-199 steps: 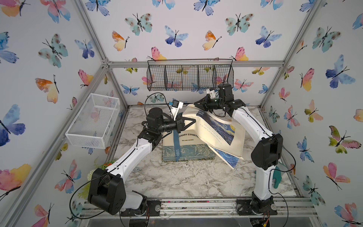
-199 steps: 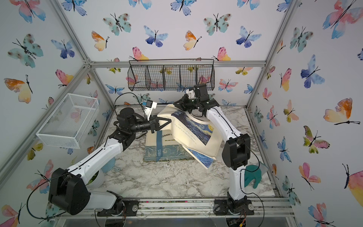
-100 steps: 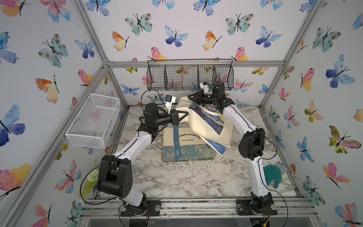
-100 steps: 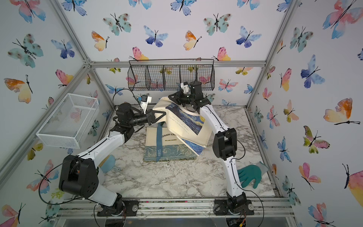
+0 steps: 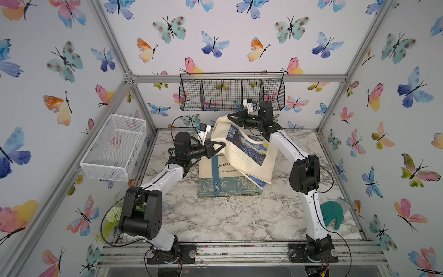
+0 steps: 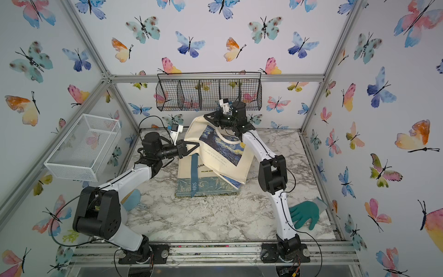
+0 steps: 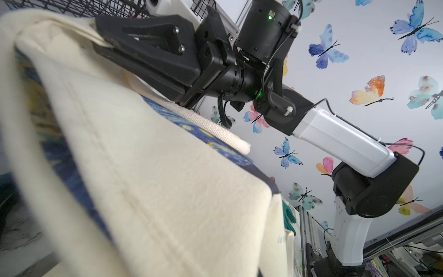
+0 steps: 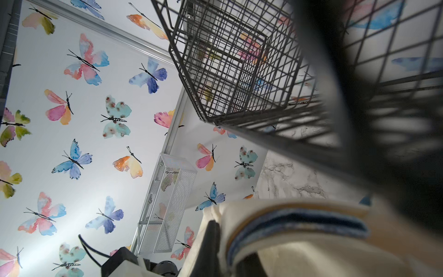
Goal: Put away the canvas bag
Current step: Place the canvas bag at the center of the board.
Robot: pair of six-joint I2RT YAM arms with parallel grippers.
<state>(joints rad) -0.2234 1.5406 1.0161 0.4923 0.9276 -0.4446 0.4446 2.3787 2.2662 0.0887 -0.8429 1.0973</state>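
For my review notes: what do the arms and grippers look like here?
The left arm and right arm share white link shells and bulky black joint housings, with thin black cables looping outside. The left gripper and right gripper are black, with tapered, triangular open-frame fingers. A small white camera module sits by each wrist; green lights glow on the right wrist.

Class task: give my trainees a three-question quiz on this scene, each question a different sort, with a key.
1. True or false: the canvas bag lies flat and untouched on the table.
2. How many claws are shut on it? A none, B one, C two.
3. Fill in: the teal glove lies beside the ___ arm's base.
Key: 1 false; 2 C, the left claw and right claw; 3 right.
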